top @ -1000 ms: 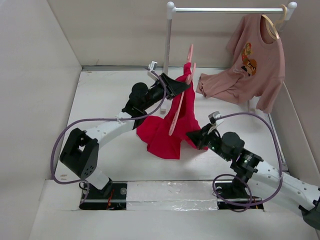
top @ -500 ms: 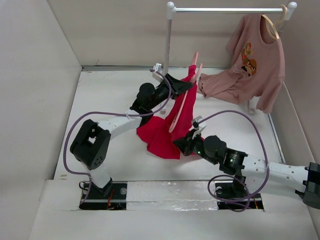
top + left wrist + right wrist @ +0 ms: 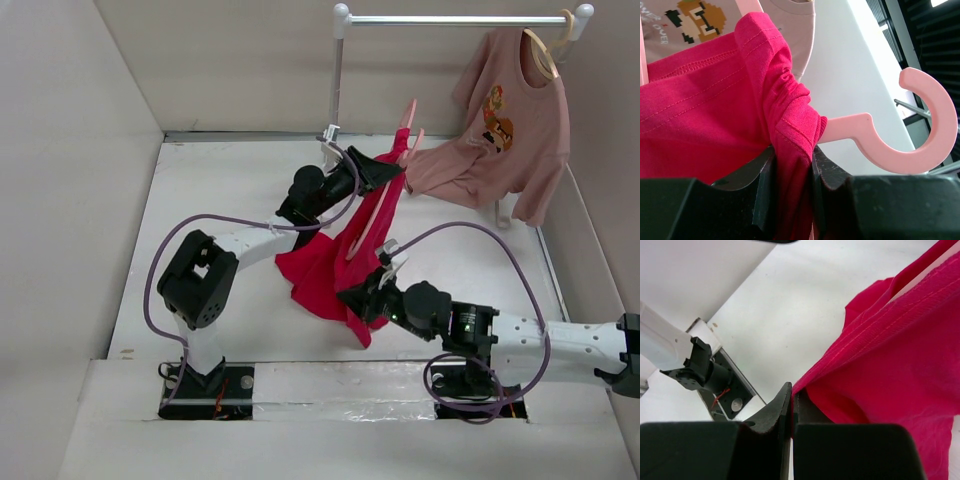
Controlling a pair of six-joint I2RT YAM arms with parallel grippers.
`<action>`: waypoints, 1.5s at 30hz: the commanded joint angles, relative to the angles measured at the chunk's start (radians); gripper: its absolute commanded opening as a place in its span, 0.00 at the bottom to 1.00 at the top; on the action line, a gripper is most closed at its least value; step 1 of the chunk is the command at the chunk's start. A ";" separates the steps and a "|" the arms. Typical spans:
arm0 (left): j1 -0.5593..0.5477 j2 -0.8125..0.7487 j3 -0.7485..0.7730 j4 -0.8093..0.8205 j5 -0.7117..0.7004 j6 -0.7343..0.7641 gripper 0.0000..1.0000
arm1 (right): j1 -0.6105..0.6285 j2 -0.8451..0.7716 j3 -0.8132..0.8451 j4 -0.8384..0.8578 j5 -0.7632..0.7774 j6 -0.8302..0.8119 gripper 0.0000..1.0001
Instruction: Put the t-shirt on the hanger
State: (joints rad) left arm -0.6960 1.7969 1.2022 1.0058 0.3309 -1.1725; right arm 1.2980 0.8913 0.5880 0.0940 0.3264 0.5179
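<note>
The red t-shirt (image 3: pixel 330 262) hangs from the pink hanger (image 3: pixel 385 205) in mid-air, its lower part draped on the table. My left gripper (image 3: pixel 388 168) is shut on the shirt's collar together with the hanger's neck; in the left wrist view the bunched collar (image 3: pixel 790 130) sits between the jaws and the hook (image 3: pixel 920 125) sticks out to the right. My right gripper (image 3: pixel 352 298) is shut on the shirt's lower hem (image 3: pixel 840 365), pulling it towards the near edge.
A white clothes rail (image 3: pixel 450 18) stands at the back. A dusty-pink printed t-shirt (image 3: pixel 500 130) hangs from it on a beige hanger (image 3: pixel 545 50). White walls enclose the table (image 3: pixel 220 210) on the left, back and right.
My left gripper has carried the hanger and collar to the right and slightly back. My right gripper has pulled the hem left and towards the near edge, stretching the shirt.
</note>
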 commanded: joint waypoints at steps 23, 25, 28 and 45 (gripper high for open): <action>-0.008 -0.160 -0.105 0.310 -0.442 0.268 0.00 | 0.330 -0.265 0.275 -0.551 0.077 0.113 0.00; -0.028 -0.197 -0.180 0.315 -0.429 0.231 0.00 | 0.302 -0.246 0.283 -0.559 0.161 0.116 0.00; -0.042 -0.237 -0.257 0.309 -0.409 0.185 0.00 | 0.224 -0.192 0.286 -0.579 0.181 0.125 0.00; -0.108 -0.344 -0.449 0.366 -0.351 0.054 0.00 | 0.164 -0.089 0.277 -0.496 0.370 0.140 0.69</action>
State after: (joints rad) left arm -0.7994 1.5101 0.7582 1.2381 -0.0124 -1.0832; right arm 1.4654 0.8131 0.8276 -0.4213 0.6239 0.6476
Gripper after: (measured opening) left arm 0.217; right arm 0.685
